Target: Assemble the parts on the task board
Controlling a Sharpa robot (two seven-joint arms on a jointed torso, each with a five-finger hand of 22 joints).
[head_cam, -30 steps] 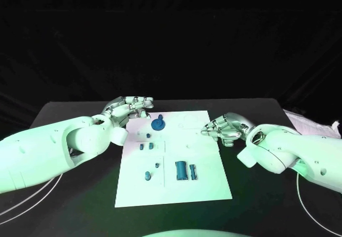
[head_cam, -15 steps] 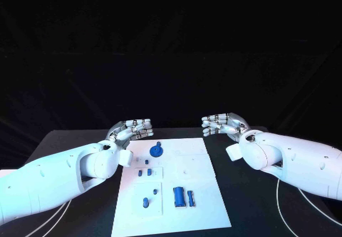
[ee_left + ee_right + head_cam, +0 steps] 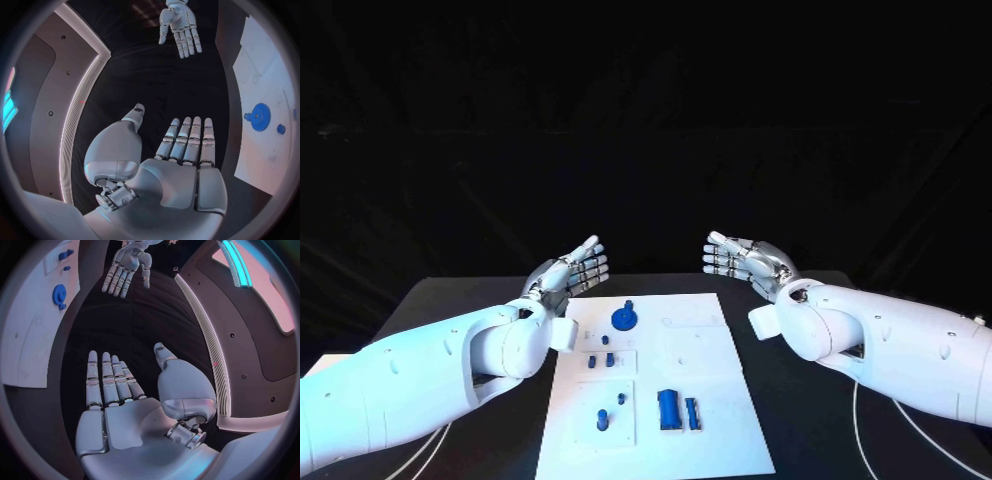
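Above the table's [image 3: 473,290] far edge, left hand [image 3: 573,268] and right hand [image 3: 744,258] have lifted off the task board [image 3: 704,400], fingers spread, holding nothing. Blue parts [image 3: 671,407] lie unassembled; work appears paused.

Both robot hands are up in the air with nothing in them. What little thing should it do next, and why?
Probably lower one hand toward the white board. Both the left hand and right hand are open, raised beyond the board's far end, holding nothing, while the blue gear and the other blue pieces lie untouched on the board.
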